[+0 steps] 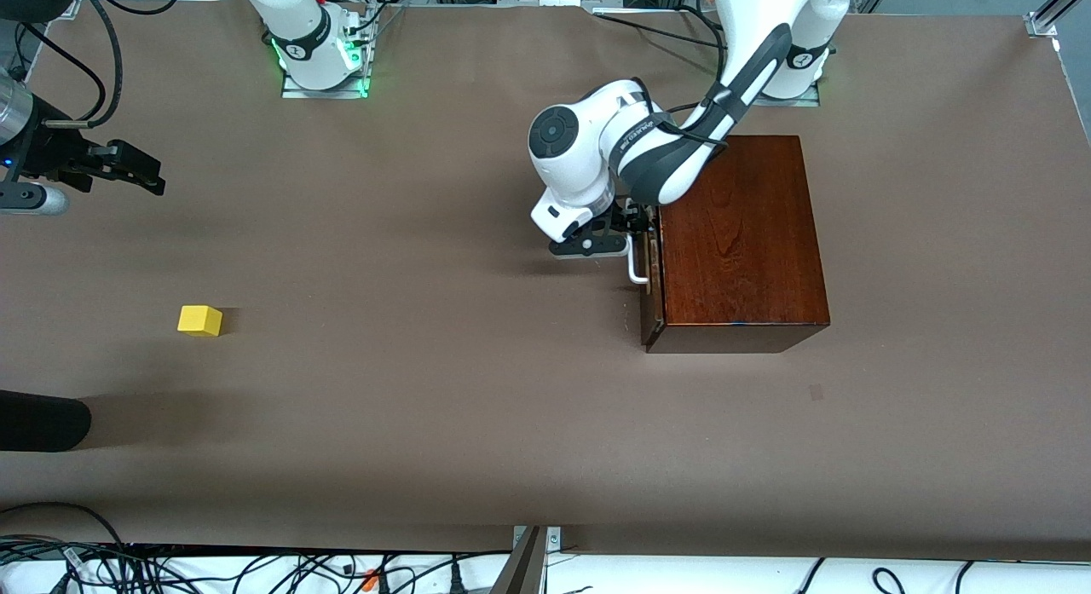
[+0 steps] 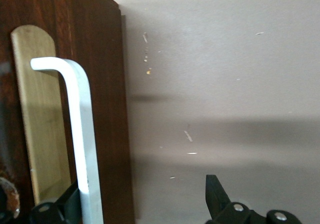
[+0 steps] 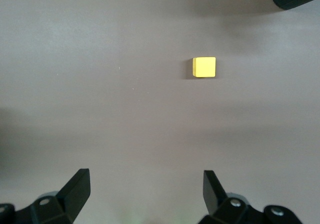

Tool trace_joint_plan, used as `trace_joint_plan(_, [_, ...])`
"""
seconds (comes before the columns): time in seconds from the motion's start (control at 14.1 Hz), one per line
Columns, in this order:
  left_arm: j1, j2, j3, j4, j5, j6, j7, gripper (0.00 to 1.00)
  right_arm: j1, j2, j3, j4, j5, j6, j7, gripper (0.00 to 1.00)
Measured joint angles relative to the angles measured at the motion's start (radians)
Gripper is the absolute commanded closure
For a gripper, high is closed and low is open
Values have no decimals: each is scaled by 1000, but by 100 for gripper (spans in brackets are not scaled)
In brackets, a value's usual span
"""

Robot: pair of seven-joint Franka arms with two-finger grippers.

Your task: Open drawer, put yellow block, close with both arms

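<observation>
Left gripper (image 1: pixel 629 227): at the drawer front of the mahogany box (image 1: pixel 740 236), fingers spread either side of the white bar handle (image 2: pixel 80 134), not yet clamped on it.
Right gripper (image 1: pixel 141 172): waits in the air well away from the box, toward the right arm's end of the table, fingers wide apart and empty.
Drawer (image 1: pixel 653 274): looks closed or barely cracked; its front sits almost flush with the box.
Yellow block (image 1: pixel 200 320): on the bare table, well apart from the box, toward the right arm's end.
Step in hand: likely gripping the handle to pull.
Doing it well: centre the bar between the fingers, clamp firmly, then draw straight away from the box without lifting, so the box stays put.
</observation>
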State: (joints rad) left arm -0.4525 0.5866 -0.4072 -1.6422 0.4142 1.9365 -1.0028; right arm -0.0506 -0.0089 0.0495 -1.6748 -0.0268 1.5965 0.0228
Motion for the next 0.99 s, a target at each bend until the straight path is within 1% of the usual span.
trace_joint_plan(0.43, [-22,5,1,0,0,83,-52,0,0,0,0,0,0,1,0,0])
trace_joint_plan(0.71, [-23,9,2,0,0,107,-59,0,0,0,0,0,0,1,0,0])
trace_joint_plan(0.99, [-36,25,1,27,-7,140,-76,0,0,0,0,0,0,2,0,0])
